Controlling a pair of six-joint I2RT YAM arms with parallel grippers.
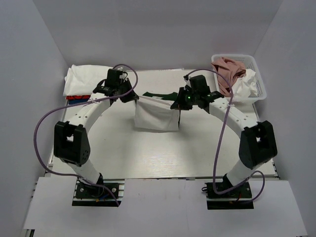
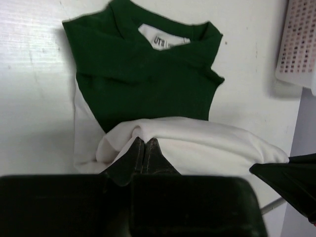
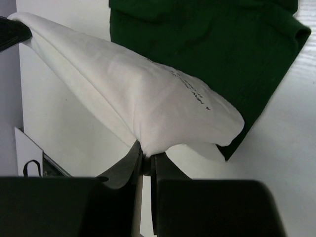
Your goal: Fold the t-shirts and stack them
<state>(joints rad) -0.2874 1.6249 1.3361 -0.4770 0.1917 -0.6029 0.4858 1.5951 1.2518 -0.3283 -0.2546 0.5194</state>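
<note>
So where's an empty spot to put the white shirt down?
Bare table lies in the near middle, between the left arm and right arm, in front of the white shirt. Crowded: folded stack far left, basket far right, the shirt's own green part behind.

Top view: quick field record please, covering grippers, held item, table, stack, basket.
left gripper: shut on one corner of the white t-shirt
right gripper: shut on the other corner
white t-shirt: held up, stretched between both arms, hanging down
dark green upper part of the same t-shirt: lying on the table, collar label showing
stack: folded white tee on red and blue tees, far left
basket: far right, holds pink tee and loose white tee
</note>
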